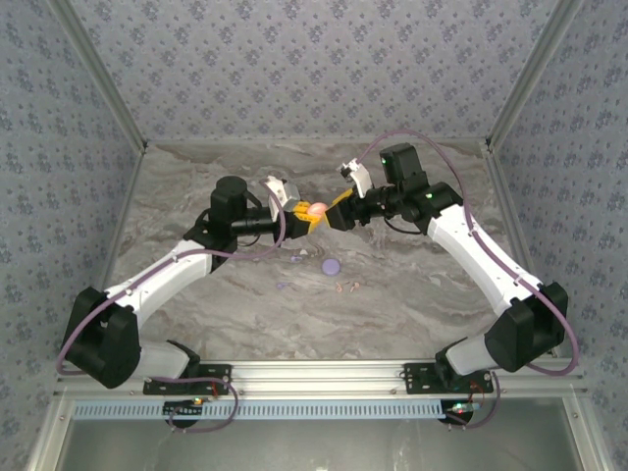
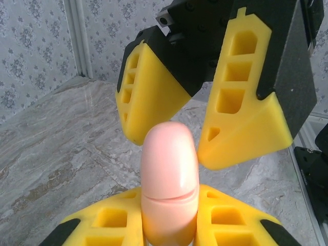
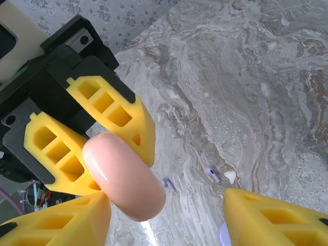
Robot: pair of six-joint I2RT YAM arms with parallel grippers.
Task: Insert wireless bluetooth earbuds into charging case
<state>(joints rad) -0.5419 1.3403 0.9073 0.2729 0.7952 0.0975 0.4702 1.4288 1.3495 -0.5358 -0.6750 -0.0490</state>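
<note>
Pink charging case [image 2: 170, 179], clamped in the left gripper [image 2: 171, 212]; right gripper [image 3: 166, 202] spread wide open just beside it, lavender earbuds [image 3: 211, 173] loose on the table [image 3: 246, 77].

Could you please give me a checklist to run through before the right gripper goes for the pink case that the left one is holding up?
1. Left gripper gripping the pink case: ok, shut on it, clear of the table.
2. Right gripper open: ok, its fingers stand wide on either side of the case.
3. Case lid open: not ok, the seam looks shut.
4. Earbuds in the case: not ok, lavender ones lie on the table.
5. Right fingers touching the case: cannot tell.
</note>
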